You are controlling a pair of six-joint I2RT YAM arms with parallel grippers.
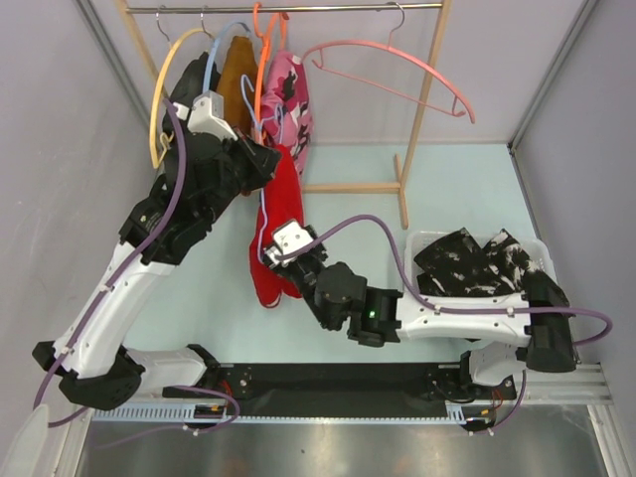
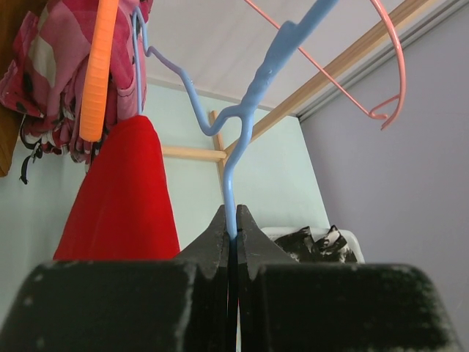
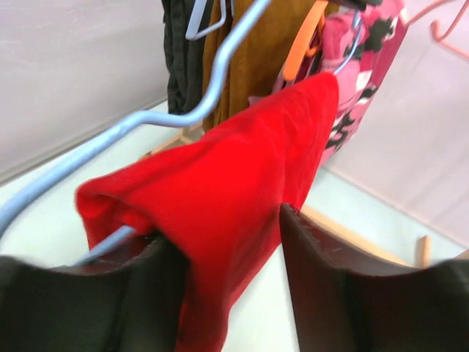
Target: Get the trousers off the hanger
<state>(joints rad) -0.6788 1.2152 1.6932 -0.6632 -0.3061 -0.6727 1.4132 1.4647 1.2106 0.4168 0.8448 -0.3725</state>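
Held the pale blue hanger [image 2: 229,183] by its wire in the left tool [image 2: 233,236], jaws closed flat on it, probably to steady it so the cloth could slide off without the hanger swinging. Found the red trousers [image 1: 279,229] draped over that hanger at the centre of the overhead view, lower end hanging toward the bench [image 1: 447,189]. Set the right tool [image 3: 227,246] astride the lower fold, jaws half wide with cloth between them and a gap beside one finger, so judged no firm pinch yet. Saw the black splotched trousers [image 1: 475,264] heaped in the white bin [image 1: 543,244] at the right, off any hanger. Left the pink floral garment [image 1: 288,94] and mustard garment [image 1: 237,68] on the rack at the top, no part of this job.
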